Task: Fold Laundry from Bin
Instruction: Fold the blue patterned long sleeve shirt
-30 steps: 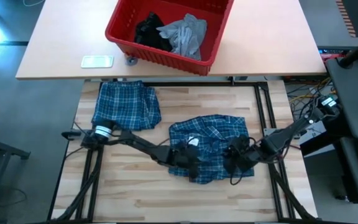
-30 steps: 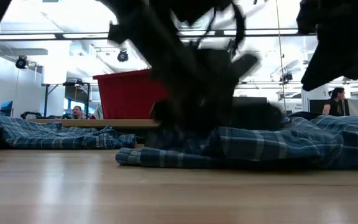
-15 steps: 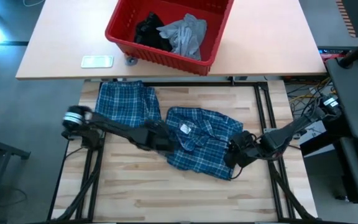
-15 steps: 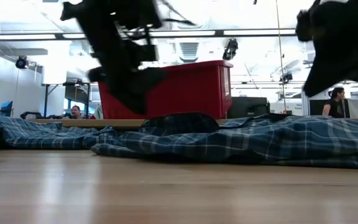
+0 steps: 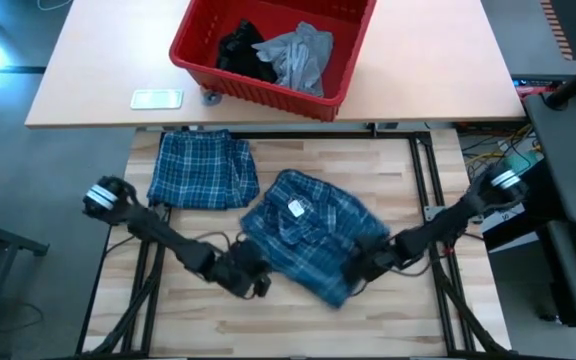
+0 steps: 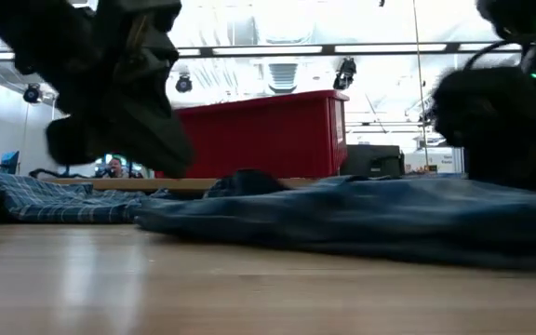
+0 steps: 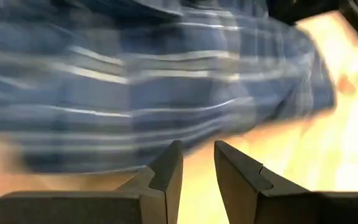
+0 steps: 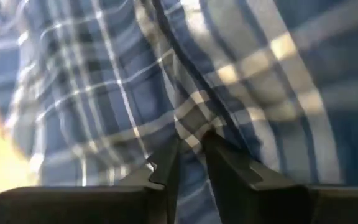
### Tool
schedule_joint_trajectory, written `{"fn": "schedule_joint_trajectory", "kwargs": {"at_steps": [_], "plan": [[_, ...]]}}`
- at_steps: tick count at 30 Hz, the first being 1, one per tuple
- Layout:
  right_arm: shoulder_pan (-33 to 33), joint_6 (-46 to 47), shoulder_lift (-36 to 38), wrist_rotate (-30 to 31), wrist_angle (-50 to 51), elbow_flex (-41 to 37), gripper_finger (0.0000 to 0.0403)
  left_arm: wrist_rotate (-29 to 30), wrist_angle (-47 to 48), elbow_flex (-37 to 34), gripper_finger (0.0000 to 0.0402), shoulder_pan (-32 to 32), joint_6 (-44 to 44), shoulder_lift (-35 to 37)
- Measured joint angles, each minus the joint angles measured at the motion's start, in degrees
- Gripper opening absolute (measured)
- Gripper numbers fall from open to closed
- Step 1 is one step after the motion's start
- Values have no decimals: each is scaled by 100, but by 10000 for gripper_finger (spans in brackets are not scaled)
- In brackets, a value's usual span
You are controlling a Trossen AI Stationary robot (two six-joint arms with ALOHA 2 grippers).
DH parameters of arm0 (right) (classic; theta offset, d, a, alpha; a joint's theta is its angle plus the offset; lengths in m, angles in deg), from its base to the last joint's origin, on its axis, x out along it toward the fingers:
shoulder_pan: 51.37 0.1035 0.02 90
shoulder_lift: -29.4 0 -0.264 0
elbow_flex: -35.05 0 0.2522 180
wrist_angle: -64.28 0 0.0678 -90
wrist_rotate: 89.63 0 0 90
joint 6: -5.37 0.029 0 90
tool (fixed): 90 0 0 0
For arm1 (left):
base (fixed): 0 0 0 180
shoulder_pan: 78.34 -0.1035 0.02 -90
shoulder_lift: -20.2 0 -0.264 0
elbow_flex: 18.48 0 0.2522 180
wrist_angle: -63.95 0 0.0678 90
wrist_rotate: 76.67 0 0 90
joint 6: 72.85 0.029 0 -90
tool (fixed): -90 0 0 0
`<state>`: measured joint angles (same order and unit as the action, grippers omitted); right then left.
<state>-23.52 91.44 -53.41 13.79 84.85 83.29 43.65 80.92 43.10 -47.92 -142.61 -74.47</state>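
Note:
The blue-and-white plaid shirt lies spread and slanted on the wooden table, its neck label up. My right gripper is down on the shirt's near right part and shut on cloth. My left gripper hovers just off the shirt's near left edge. Its fingers stand a narrow gap apart with only bare wood between them. The red bin stands on the far table. A light grey T-shirt and a black garment lie inside the bin. My right gripper pinches a raised ridge of the plaid cloth between its two fingers, at the shirt's near right part. It comes from the right, slanting down. The rest of the shirt lies on the table; how many layers are held does not show.
A second plaid garment lies folded at the table's far left corner. A white flat device and a small grey object sit on the far table beside the bin. Bare wood stretches along the near edge.
My left gripper has gone from the shirt's middle toward the table's left, then toward the near edge, and now is off the cloth. My right gripper has sunk onto the shirt and rolled. The shirt has slid left, turned slantwise and flattened out.

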Motion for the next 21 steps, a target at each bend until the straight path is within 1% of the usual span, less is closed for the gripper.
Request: {"fn": "schedule_joint_trajectory", "kwargs": {"at_steps": [2,4,6,7,8,9,11,13,15,17,19,21], "plan": [[0,-8,-540,-468,-807,367,68,-13,-86,181,78,161,-262,-263],[0,-594,-916,-958,-1341,856,66,-230,-35,397,78,229,-328,-563],[-21,-1524,-1011,-1258,-1446,1397,66,-466,277,593,78,229,-421,-823],[-33,-1982,-988,-1342,-1337,1666,66,-483,480,686,78,226,-467,-908],[-54,-2410,-899,-1346,-1006,1909,66,-485,602,788,78,210,-480,-955],[-72,-2772,-830,-1269,-505,2133,66,-476,759,867,78,195,-491,-958],[-135,-3241,-657,-895,792,2545,66,-431,1288,917,78,118,-492,-907],[-265,-3522,-513,-387,2152,2810,66,-432,1907,908,78,5,-486,-821],[-417,-3636,-330,37,2966,2964,66,-429,2621,895,78,-147,-372,-651],[-587,-3819,-164,336,3472,2976,66,-472,2931,858,78,-287,42,-479],[-747,-4040,-41,611,3373,2790,66,-627,3039,772,78,-431,489,-374],[-918,-4106,-17,807,3170,2452,66,-697,2976,751,78,-536,727,-256]]}}
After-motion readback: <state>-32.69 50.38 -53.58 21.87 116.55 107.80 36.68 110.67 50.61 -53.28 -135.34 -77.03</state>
